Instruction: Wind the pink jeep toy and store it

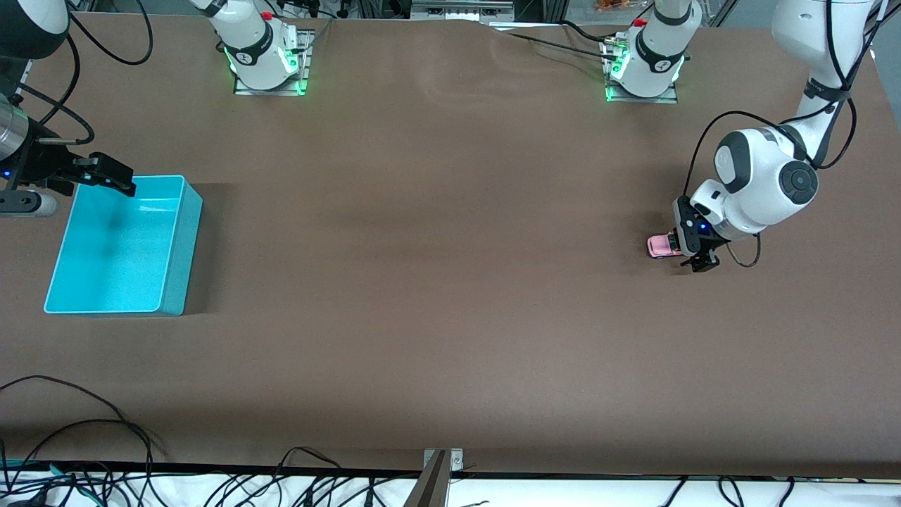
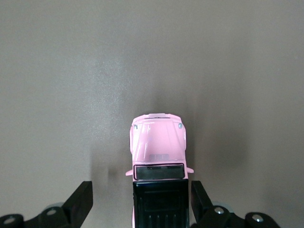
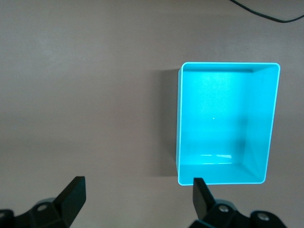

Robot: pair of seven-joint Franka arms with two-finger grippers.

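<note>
The pink jeep toy (image 1: 660, 246) stands on the brown table at the left arm's end, its pink bonnet (image 2: 158, 147) and black roof seen from above in the left wrist view. My left gripper (image 1: 693, 252) is down at table level and straddles the jeep's rear, open (image 2: 141, 199). One finger (image 2: 199, 202) lies close against the jeep's side, while the other finger (image 2: 81, 202) stands well off it. My right gripper (image 1: 112, 176) hangs open and empty (image 3: 137, 194) over the edge of the turquoise bin (image 1: 186, 225) at the right arm's end.
The turquoise bin (image 3: 179, 123) has nothing in it. Both arm bases (image 1: 264, 56) stand along the table edge farthest from the front camera. Loose cables (image 1: 84, 436) trail along the table edge nearest that camera.
</note>
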